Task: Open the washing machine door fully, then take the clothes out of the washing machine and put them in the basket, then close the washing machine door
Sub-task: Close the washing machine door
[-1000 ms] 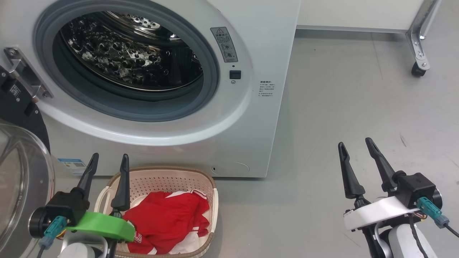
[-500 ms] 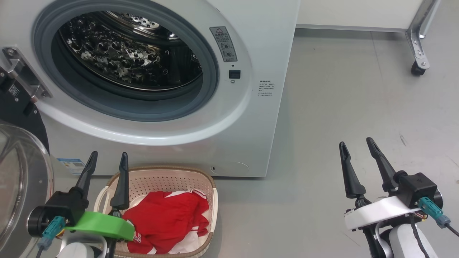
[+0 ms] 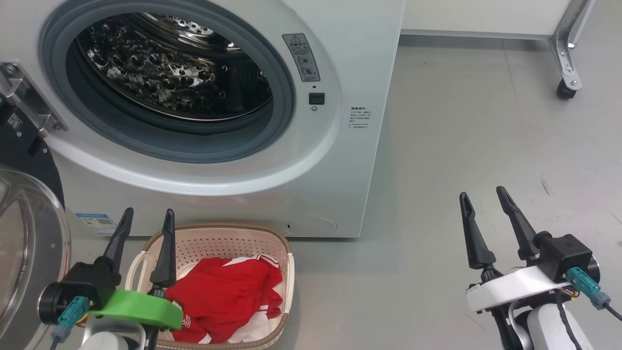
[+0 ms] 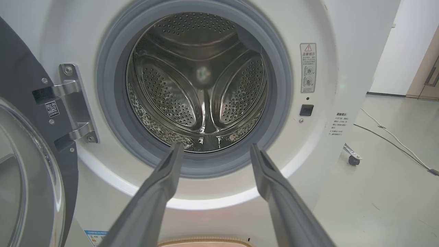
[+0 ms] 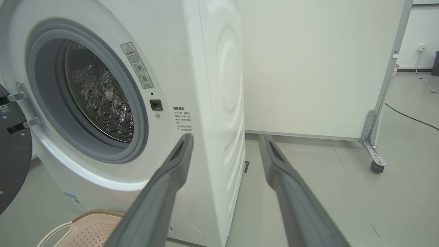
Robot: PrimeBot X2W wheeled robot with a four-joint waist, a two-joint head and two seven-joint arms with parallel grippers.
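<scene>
The washing machine (image 3: 340, 160) stands with its door (image 3: 24, 233) swung wide open at the left; the glass bowl window faces me. Its steel drum (image 4: 199, 89) looks bare inside. Red clothes (image 3: 228, 299) with white trim lie in the cream basket (image 3: 286, 253) on the floor before the machine. My left gripper (image 3: 148, 216) is open above the basket's left rim, fingers pointing at the machine front (image 4: 319, 154). My right gripper (image 3: 483, 197) is open over bare floor to the right of the machine, holding nothing.
A white partition panel (image 5: 308, 65) on a metal foot with a castor (image 3: 566, 90) stands behind the machine at the right. Grey floor (image 3: 486, 136) stretches to the right. A cable (image 4: 394, 139) runs over the floor further off.
The head view has drifted slightly, so the machine sits a little higher and further left. Both grippers stay open in about the same places.
</scene>
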